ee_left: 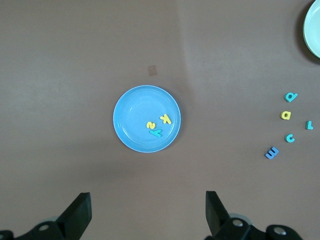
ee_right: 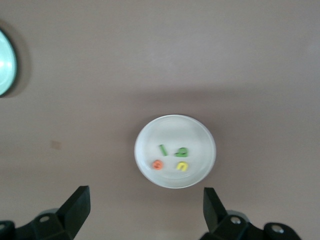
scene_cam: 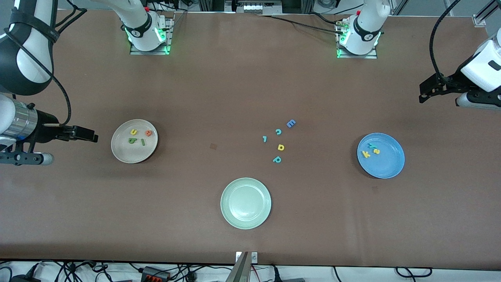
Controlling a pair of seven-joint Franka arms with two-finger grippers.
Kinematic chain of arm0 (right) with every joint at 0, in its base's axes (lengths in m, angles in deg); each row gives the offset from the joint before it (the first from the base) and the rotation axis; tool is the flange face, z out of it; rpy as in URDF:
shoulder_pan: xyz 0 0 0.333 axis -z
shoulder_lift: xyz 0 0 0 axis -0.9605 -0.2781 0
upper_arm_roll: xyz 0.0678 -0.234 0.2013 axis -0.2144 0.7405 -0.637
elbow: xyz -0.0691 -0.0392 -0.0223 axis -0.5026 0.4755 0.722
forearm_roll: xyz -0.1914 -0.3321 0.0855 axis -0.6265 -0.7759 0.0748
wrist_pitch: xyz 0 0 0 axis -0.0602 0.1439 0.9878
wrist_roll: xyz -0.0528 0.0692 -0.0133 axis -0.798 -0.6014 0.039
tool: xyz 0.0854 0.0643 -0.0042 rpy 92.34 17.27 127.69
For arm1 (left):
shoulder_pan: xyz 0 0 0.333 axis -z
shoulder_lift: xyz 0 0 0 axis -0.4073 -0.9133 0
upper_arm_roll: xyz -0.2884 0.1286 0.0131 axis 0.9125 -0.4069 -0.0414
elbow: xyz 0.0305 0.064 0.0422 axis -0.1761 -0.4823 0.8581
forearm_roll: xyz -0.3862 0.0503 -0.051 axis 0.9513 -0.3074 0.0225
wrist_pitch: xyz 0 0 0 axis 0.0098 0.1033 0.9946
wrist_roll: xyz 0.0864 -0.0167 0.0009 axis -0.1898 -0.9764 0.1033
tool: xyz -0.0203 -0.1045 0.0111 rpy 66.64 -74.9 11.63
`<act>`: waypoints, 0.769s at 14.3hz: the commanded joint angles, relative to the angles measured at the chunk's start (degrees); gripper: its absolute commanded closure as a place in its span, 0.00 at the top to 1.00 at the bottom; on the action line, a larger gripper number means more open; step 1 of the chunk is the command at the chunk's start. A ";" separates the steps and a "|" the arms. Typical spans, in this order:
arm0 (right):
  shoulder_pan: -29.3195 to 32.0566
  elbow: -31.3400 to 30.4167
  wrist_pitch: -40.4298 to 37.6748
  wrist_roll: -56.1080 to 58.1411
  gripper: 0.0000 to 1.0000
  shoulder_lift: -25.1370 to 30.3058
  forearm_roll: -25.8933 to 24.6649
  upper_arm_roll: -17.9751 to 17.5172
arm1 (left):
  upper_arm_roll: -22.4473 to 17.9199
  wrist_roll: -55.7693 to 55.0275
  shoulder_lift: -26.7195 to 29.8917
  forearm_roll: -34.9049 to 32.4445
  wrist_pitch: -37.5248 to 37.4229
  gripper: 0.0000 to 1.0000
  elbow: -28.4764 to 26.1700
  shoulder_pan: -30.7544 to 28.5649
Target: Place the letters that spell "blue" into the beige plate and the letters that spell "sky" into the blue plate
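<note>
- Front view, swept from the right arm's end of the table to the left arm's end.
- Right gripper (scene_cam: 93,137): up in the air over bare table (scene_cam: 235,86) at the right arm's end, just beside the beige plate (scene_cam: 122,153); fingers (ee_right: 76,207) spread wide apart, nothing between them.
- Beige plate: held all four "blue" letters, namely yellow u (scene_cam: 133,132), orange e (scene_cam: 148,133), green b (scene_cam: 132,140) and green l (scene_cam: 143,142); u and e farther from the camera than b and l; all close together, whether touching could not be told.
- Green plate (scene_cam: 227,207): nearest the camera, about mid-table.
- Loose cluster between the beige plate and the blue plate (scene_cam: 391,166), on bare table: teal l-like piece (scene_cam: 265,138), teal c (scene_cam: 278,131), blue E (scene_cam: 291,123), yellow round letter (scene_cam: 280,147), teal p (scene_cam: 277,159); lying apart from one another, E farthest from the camera, p nearest.
- Blue plate: held the three "sky" letters, namely yellow k (scene_cam: 366,154), teal y (scene_cam: 372,146) and yellow s (scene_cam: 376,151); bunched toward the rim facing the cluster.
- Left gripper (scene_cam: 422,94): up in the air over the table's edge at the left arm's end, well apart from the blue plate; fingers (ee_left: 215,210) wide apart in the left wrist view, gripping nothing.
</note>
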 commanded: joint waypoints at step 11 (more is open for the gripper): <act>29.33 -3.72 0.40 -3.48 1.00 12.48 -15.14 -32.00 | 0.03 0.67 0.16 0.90 -1.37 1.00 1.04 -0.35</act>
